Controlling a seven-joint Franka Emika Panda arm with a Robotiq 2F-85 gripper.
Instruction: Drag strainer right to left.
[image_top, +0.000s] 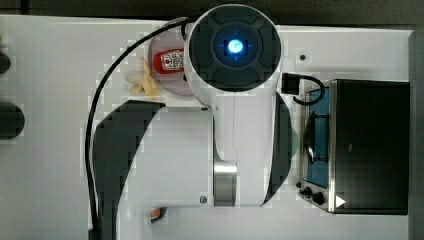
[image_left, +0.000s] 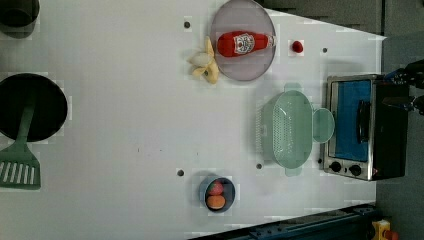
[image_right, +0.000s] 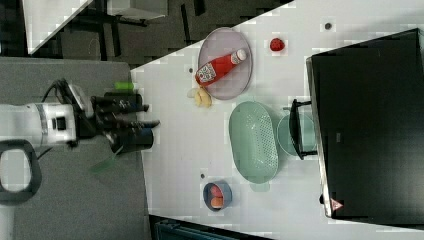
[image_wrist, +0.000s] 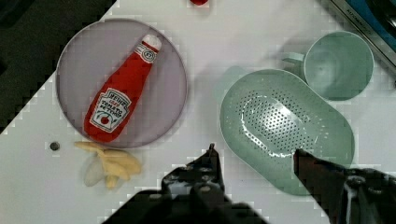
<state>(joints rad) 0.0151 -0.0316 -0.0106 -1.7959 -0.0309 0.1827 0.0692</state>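
My gripper (image_wrist: 254, 156) hangs high over surface (image_left: 125, 125), fingers spread, holding nothing; strainer (image_wrist: 285, 128) beneath, mug (image_wrist: 338, 65) touching at its two o'clock.

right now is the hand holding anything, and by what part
Nothing is held. The hand is open above the table, with the strainer lying untouched below it.

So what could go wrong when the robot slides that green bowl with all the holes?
The pale green holed plastic strainer sits right against the round green mug, so a clumsy grab might knock the mug into the silver toaster oven. The open gripper hangs high above the strainer's rim and could slip off it. Dragged along, the strainer might bump the small blue bowl of fruit or the peeled banana.
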